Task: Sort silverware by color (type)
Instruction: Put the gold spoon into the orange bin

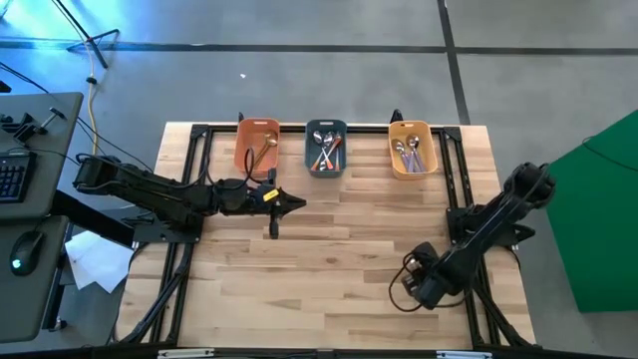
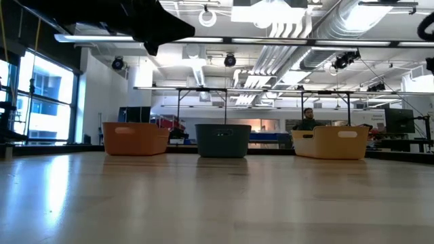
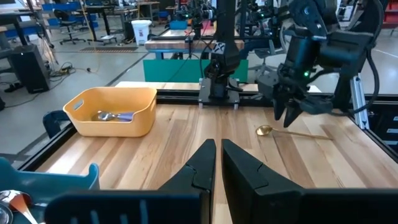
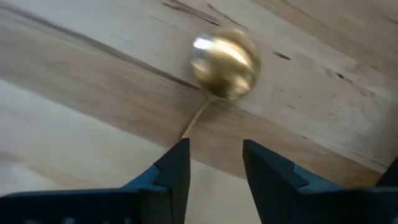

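One all-gold spoon [image 4: 225,61] lies flat on the wood near the table's near right part; the left wrist view shows the gold spoon [image 3: 268,130] too. My right gripper [image 4: 214,155] points down over its handle [image 4: 194,121], open, with the handle under its left finger and no touch that I can see. My left gripper [image 3: 219,152] is shut and holds nothing; it hovers near the orange tray [image 1: 257,145]. That tray holds gold spoons, the slate-blue tray [image 1: 325,148] orange-red-handled ones, the yellow tray [image 1: 412,150] lavender-handled ones.
The three trays stand in a row along the table's far edge. Black frame rails [image 1: 189,199] run along the left and right sides. Bare wood [image 1: 339,249] lies between the two arms. A person [image 2: 308,119] sits far behind the table.
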Controlling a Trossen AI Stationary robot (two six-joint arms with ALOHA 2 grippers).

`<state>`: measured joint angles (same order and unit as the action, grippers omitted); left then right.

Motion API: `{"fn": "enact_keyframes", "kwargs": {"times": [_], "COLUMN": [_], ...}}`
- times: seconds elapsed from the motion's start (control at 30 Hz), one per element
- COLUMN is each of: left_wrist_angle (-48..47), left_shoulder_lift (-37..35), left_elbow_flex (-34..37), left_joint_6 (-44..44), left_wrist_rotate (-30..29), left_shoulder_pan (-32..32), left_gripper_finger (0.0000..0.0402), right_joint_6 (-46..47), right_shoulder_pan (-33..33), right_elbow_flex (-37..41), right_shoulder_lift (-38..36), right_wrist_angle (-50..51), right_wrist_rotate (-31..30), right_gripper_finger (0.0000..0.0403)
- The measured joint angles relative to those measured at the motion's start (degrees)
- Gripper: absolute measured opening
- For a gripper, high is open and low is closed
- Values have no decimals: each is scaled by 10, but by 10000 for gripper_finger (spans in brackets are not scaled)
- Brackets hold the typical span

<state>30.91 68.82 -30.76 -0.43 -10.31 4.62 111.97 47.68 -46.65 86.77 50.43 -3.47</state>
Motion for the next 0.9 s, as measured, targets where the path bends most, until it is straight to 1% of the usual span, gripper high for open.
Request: {"fn": "enact_keyframes", "kwargs": {"times": [0.13, 0.4, 0.57, 0.7, 0.8, 0.9], "left_wrist_angle": [-1, -2, -2, -2, -6, -6], "left_shoulder_lift": [0, 0, 0, 0, 0, 0], "left_elbow_flex": [0, 0, 0, 0, 0, 0], "left_joint_6": [-4, -6, -9, -12, -25, -26], "left_wrist_rotate": [0, 0, 0, 0, 1, 1], "left_shoulder_pan": [0, 0, 0, 0, 0, 0], "left_gripper_finger": [15, 15, 15, 15, 15, 15], "right_joint_6": [17, 65, 62, 35, 17, -3], "right_shoulder_pan": [0, -5, -20, -29, -31, -30], "right_elbow_flex": [0, 0, 17, 45, 50, 48], "right_shoulder_lift": [22, 26, 26, 24, 23, 24], "right_wrist_angle": [-4, 12, 0, -46, -52, -51], "right_wrist_rotate": [1, -80, -79, -76, -80, -89], "right_gripper_finger": [133, 133, 133, 132, 118, 86]}}
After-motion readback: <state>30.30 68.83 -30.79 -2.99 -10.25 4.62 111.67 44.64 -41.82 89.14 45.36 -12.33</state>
